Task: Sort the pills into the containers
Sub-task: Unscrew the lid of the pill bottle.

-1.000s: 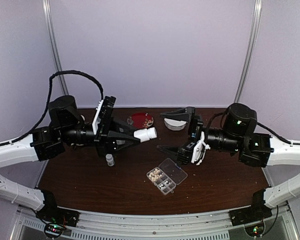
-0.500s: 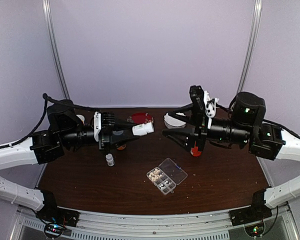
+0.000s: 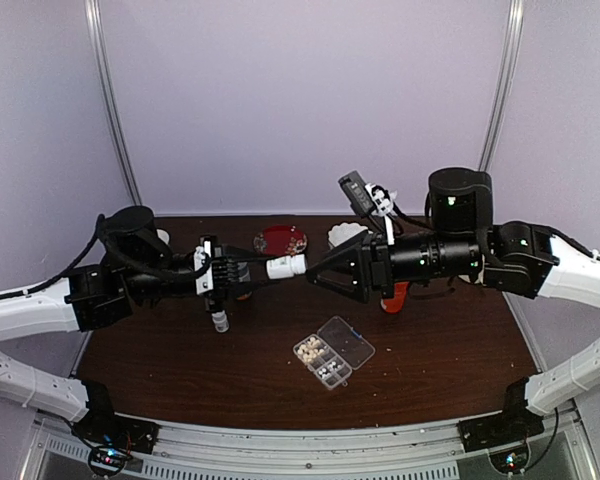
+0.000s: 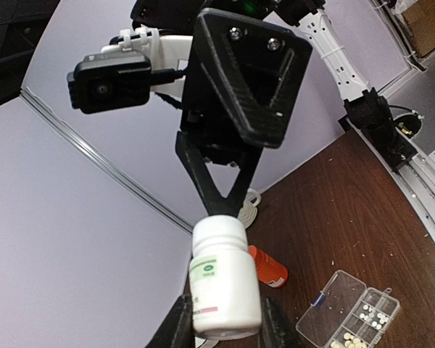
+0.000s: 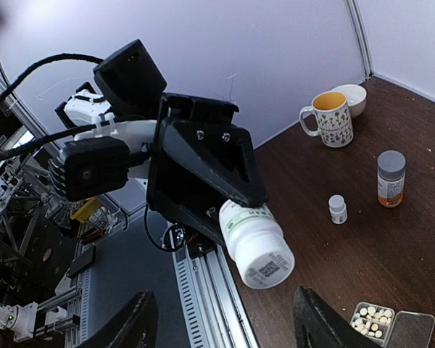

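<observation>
Pills (image 3: 311,350) that show plainly lie in some cells of the pill box (image 3: 348,345), which rests open on the bench (image 3: 180,365) in front of both arms, its clear lid folded outward. More pills are probably inside the white bottle (image 4: 225,279), but this I cannot see.

The left end effector (image 4: 227,324) grips this bottle by its lower body and holds it in the air, above the bench and between the two arms. The long axis of the bottle is almost level and runs from left to right, with the cap pointing at the right arm.

The right end effector (image 3: 310,277) faces the cap directly, with its jaws apart and nothing in them. Its tips are just at the cap; whether one of them touches it I cannot tell.

I judge that the coming move is to close on the cap, so the two axes must stay in one line. The right arm is clearly the nearer one for this.

The air around the bottle is free. Below it lie an orange bottle (image 3: 393,298) and a small white vial (image 3: 220,320), both well apart from the cap, as is the pill box.
</observation>
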{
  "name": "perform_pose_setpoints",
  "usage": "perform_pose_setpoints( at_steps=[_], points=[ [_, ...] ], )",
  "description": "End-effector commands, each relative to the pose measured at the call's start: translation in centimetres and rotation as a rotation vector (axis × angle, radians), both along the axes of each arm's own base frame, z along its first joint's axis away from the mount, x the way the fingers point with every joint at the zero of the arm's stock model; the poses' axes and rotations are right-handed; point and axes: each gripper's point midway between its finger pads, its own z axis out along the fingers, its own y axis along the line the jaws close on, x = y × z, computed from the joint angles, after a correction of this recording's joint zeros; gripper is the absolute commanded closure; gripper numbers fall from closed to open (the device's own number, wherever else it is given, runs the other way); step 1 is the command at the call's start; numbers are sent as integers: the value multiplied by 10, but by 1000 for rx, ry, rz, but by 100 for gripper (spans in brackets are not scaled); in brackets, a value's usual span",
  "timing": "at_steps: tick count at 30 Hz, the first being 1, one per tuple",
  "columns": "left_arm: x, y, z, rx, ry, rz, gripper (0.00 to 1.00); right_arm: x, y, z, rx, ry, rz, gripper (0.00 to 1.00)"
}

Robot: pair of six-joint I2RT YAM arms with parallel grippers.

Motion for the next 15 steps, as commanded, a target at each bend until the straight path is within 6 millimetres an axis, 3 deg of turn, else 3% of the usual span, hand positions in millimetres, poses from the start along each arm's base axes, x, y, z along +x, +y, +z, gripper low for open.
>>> perform_pose_setpoints(
  at_steps=[1,8,15],
  points=[
    [-5,2,13,-31,-65,-18,100,-4,0,5,1,87,13,35],
    [-13,2,15,-31,-65,-63,100,4,6,5,22,87,-9,43],
    [-16,3,17,-37,-67,-74,100,9,12,5,27,91,-14,41]
  ],
)
